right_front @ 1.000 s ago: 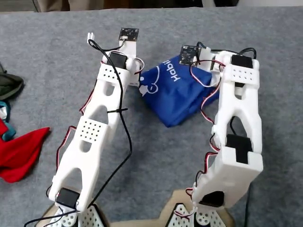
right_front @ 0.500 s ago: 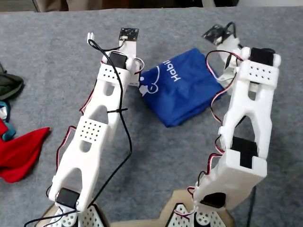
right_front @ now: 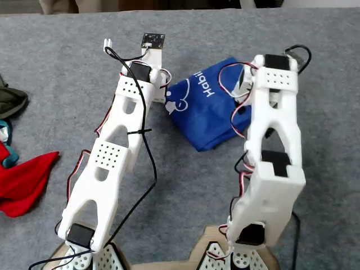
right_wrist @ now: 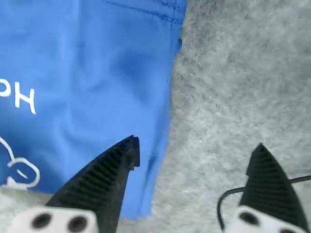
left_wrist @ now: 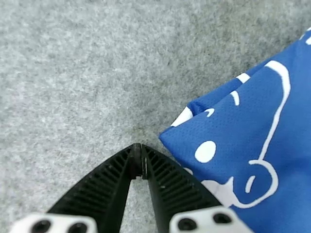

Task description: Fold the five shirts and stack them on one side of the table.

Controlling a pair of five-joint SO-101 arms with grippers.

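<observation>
A folded blue shirt (right_front: 208, 107) with white print lies on the grey felt table (right_front: 67, 56), between my two arms. My left gripper (left_wrist: 137, 160) is shut on nothing, its tips resting on the felt just beside the blue shirt's (left_wrist: 248, 160) printed corner. In the high view the left gripper (right_front: 163, 97) sits at that same left corner. My right arm (right_front: 274, 112) hangs over the shirt's right edge. The right gripper (right_wrist: 194, 150) is open: one finger is over the blue shirt (right_wrist: 73, 73) near its edge, the other over bare felt.
A crumpled red shirt (right_front: 25, 180) lies at the table's left edge. Behind it are a dark green garment (right_front: 11, 101) and a bit of teal cloth (right_front: 4, 132). Bare felt stretches across the back and far right.
The right arm swung out to the right of the blue shirt, then came back left over its right edge. The left arm and the shirt have not moved.
</observation>
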